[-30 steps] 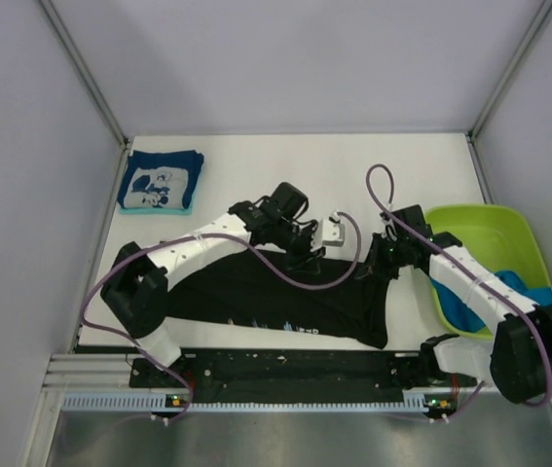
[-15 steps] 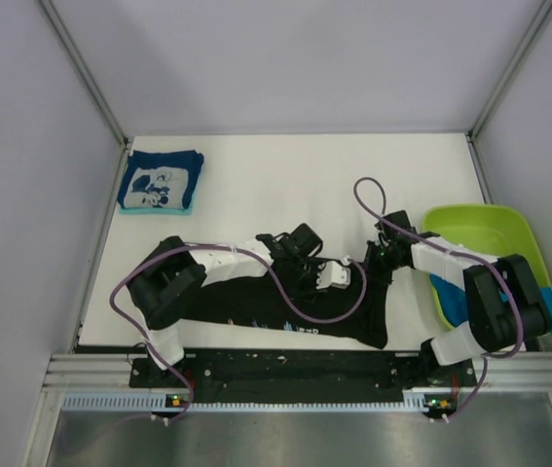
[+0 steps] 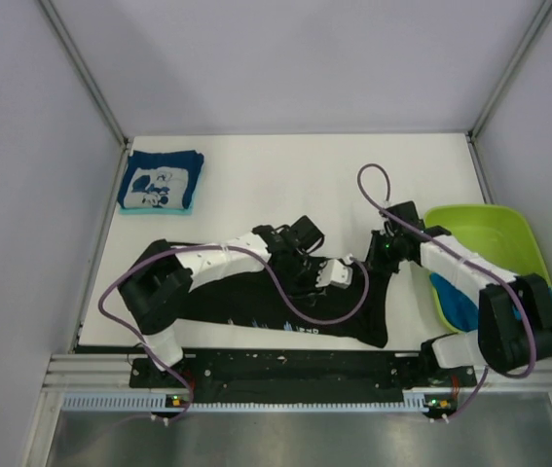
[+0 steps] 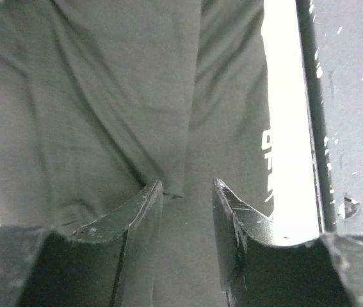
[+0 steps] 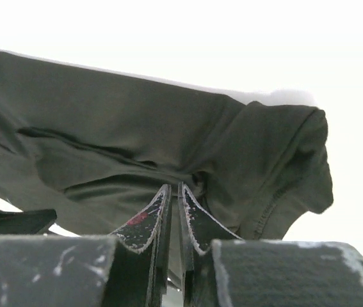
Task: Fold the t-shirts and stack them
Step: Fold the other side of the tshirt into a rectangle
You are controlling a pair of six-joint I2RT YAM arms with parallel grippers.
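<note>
The black t-shirt (image 3: 246, 302) lies spread at 6 o'clock on the table (image 3: 285, 175), its white print (image 4: 267, 167) cut off and unreadable. The left gripper (image 4: 184, 187) hangs over it, fingers apart. The right gripper (image 5: 176, 187) hovers nearly shut over the shirt's 3 o'clock part.

The white print (image 4: 267, 160) on the black t-shirt (image 4: 104, 96) shows only cut-off letters, nothing readable.
</note>
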